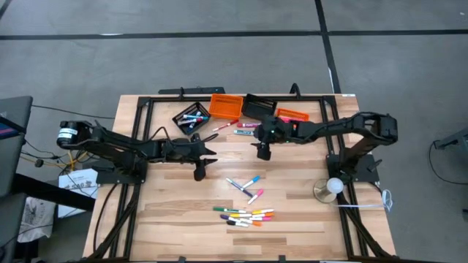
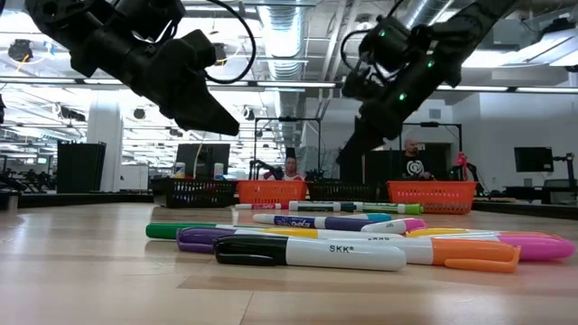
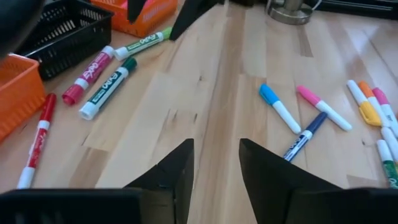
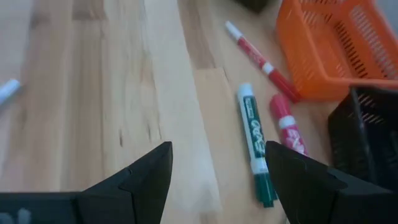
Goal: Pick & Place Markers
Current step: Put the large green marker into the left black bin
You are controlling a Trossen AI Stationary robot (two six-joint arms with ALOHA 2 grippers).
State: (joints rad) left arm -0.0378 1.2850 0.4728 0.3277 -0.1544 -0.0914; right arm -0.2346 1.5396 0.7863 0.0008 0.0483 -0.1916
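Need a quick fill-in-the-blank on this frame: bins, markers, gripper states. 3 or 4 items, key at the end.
1. The left-most bin at the table's far edge is ____ in colour.
2. The right gripper has its fingers ____, with nothing between them.
3. The left gripper holds ____.
4. In the left wrist view, the marker with the blue cap lies on the ____.

Missing words: black; open; nothing; table

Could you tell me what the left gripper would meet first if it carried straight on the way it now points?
Probably bare table: the open left gripper faces a clear strip of wood. The blue-capped marker lies just off to one side. Farther along stands a metal base, though depth is unclear.
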